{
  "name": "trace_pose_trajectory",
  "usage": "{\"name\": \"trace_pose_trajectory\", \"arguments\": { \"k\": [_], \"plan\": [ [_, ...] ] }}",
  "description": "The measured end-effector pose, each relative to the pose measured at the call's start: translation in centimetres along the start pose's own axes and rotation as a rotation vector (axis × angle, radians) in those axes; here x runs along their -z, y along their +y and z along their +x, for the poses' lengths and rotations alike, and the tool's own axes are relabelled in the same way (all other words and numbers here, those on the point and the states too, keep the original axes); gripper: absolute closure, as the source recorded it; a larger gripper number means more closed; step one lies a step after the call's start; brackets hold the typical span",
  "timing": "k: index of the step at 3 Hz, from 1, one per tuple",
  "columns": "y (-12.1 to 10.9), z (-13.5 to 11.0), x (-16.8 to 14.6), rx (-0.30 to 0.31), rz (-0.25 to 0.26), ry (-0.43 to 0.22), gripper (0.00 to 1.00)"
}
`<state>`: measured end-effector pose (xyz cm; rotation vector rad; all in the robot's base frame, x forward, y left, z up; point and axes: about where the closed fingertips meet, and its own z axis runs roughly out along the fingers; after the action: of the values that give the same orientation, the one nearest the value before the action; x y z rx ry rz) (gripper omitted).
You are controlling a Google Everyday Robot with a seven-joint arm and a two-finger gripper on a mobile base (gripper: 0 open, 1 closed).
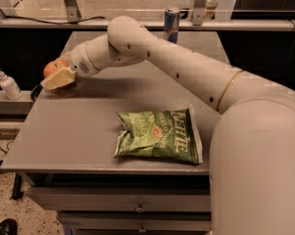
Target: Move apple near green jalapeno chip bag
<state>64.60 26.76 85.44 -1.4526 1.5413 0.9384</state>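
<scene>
Camera view: at the upper left of the frame, the gripper (59,77) clamps its fingers on the apple (52,66), securing it for transfer toward the green jalapeno chip bag (159,136) at lower centre.

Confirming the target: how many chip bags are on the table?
1: the green jalapeno chip bag, front centre of table. The gripper is far left, at the apple. Arm may hide more.

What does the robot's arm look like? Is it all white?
Mostly! The arm is smooth, fat and creamy white, like rounded tubes, with tiny dark dots and a thin gold ring at one joint. Its gripper, by the apple at the table's far-left side, is pale yellow.
</scene>
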Motion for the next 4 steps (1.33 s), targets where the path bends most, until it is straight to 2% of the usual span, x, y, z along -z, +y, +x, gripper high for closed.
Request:
{"name": "trace_pose_trajectory", "arguments": {
  "k": [1,2,3,4],
  "plan": [
    [-0.3,-0.7,0.9,0.014,0.017,-0.013,0.88],
    [-0.5,-2.0,2.6,0.049,0.037,-0.027,1.00],
    [-0.4,-3.2,5.4,0.095,0.056,-0.037,1.00],
    [1.4,-3.5,12.7,0.153,0.078,-0.063,1.00]
  ]
}}
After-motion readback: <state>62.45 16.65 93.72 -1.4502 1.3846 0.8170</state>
